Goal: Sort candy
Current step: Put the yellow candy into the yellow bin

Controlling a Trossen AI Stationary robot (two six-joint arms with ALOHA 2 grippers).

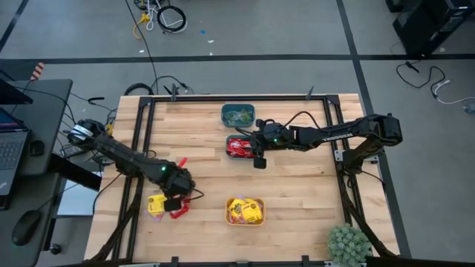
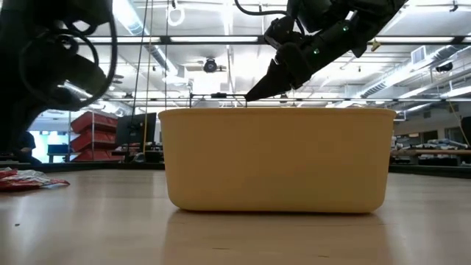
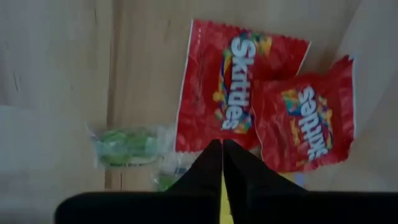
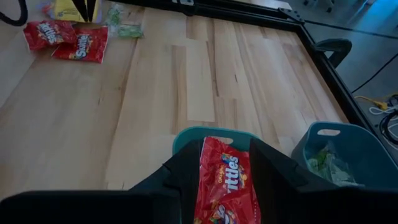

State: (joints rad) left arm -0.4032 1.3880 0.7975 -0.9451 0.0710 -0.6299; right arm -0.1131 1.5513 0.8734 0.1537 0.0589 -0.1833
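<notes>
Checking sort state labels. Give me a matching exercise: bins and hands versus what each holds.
1. far teal bin
2. orange bin
3. right hand
4. left hand

a. yellow candy inside
b. grips a red packet
c. green candy inside
d. nips a yellow packet at the loose pile

Pairs: 1-c, 2-a, 3-b, 4-d

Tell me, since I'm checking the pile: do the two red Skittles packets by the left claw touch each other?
Touching. The left wrist view shows the smaller red packet overlapping the edge of the larger red packet, with no wood showing between them.
</notes>
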